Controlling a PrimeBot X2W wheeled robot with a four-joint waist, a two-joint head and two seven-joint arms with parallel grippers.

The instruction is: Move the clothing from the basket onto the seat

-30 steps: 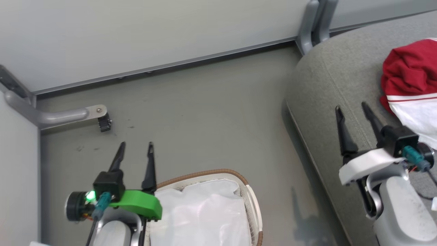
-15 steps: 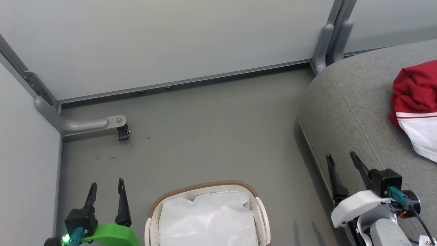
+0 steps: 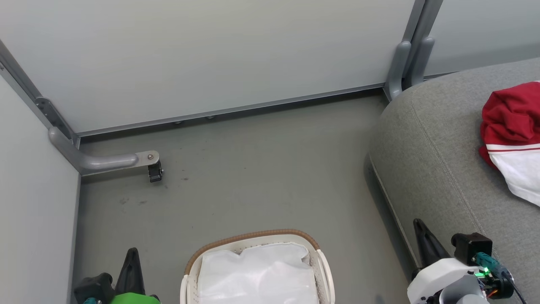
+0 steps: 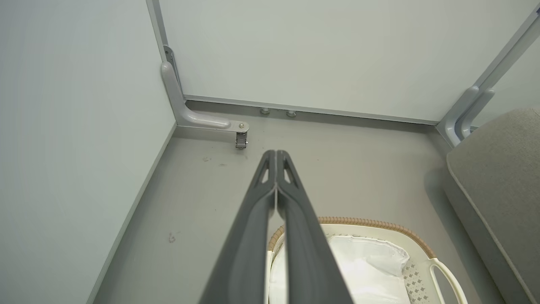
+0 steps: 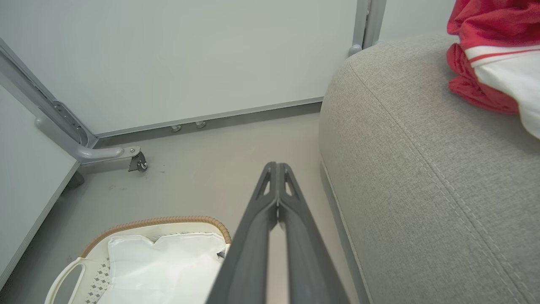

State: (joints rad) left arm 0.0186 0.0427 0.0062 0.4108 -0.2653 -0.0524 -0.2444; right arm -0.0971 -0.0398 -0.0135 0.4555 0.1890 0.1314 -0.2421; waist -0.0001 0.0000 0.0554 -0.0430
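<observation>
Left gripper [image 4: 275,153], right gripper [image 5: 277,165] now closed, retracted.

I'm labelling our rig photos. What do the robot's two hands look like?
The left hand and right hand each have two long, dark grey tapered fingers with triangular cut-outs near the tips. The left has a green mount. The right has a white mount with a black block, a teal-plugged cable and a green light.

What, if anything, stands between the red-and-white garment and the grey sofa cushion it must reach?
Nothing visible does: the soft red fabric garment with white panels already lies directly on the large grey upholstered cushion.
</observation>
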